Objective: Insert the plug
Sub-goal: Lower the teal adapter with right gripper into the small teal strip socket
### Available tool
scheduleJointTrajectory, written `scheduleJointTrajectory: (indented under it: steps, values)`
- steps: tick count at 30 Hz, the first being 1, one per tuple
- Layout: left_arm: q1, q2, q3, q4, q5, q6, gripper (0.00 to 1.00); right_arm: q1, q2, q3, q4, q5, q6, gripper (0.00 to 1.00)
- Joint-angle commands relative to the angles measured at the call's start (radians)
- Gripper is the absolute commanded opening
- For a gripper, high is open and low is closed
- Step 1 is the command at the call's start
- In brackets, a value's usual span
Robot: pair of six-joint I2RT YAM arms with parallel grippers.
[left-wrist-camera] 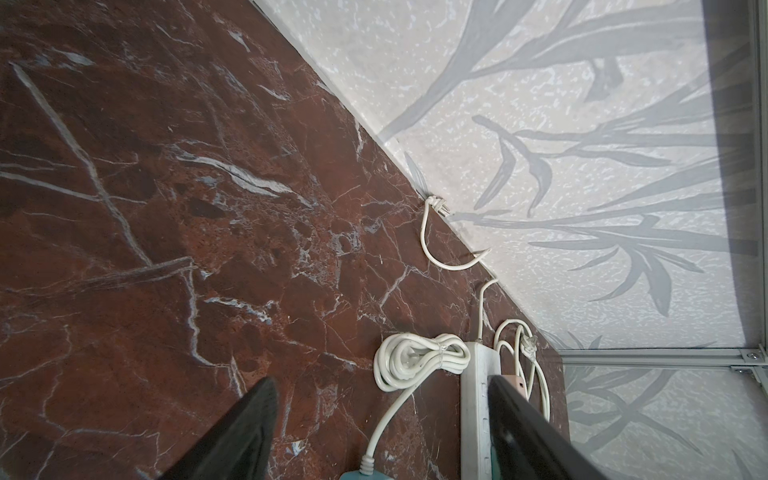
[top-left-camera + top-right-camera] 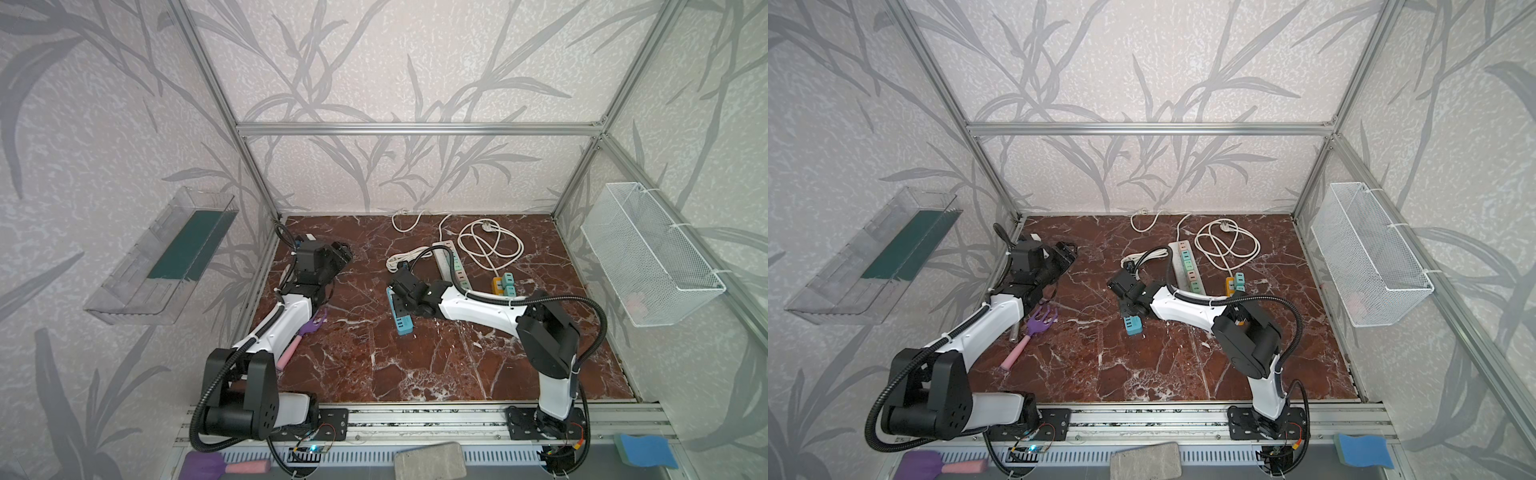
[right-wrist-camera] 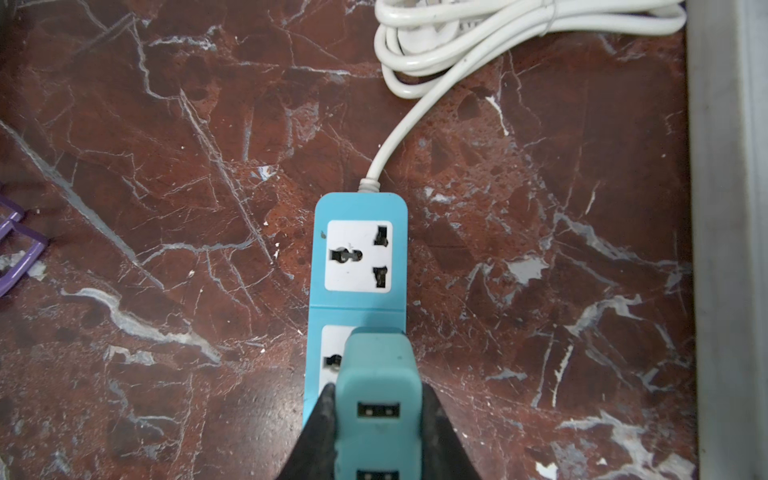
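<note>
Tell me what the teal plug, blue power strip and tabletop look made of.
Teal plug: matte moulded plastic, rounded edges. Blue power strip: smooth hard plastic, white socket insets. Tabletop: red-brown marble look with white veins; possibly only a printed surface.

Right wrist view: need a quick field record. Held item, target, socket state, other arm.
right pincer: shut on teal plug
plug position: over the second socket of the blue power strip, hiding most of it; cannot tell whether it is seated
end socket: empty, next to the cord exit
strip cord: white, runs to a tied coil on the table
left pincer: open, holding nothing, well left of the strip in both top views
</note>
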Motion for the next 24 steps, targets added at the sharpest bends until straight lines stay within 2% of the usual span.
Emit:
scheduleJointTrajectory:
  steps: [1,13,23,24]
  values:
    - [0.009,-0.007,-0.002,0.021,0.004,-0.013,0.79,0.014,0.038,0.009,-0.06,0.028,0.016,0.0]
    - [0.011,-0.01,0.006,0.019,0.02,0.006,0.76,0.023,0.164,0.045,-0.146,0.01,0.032,0.0]
    - [0.01,-0.002,0.008,0.023,0.032,-0.002,0.76,0.029,0.155,0.042,-0.14,0.012,0.067,0.0]
    - [0.01,-0.002,0.008,0.023,0.034,-0.003,0.76,0.031,0.157,0.057,-0.142,0.011,0.067,0.05]
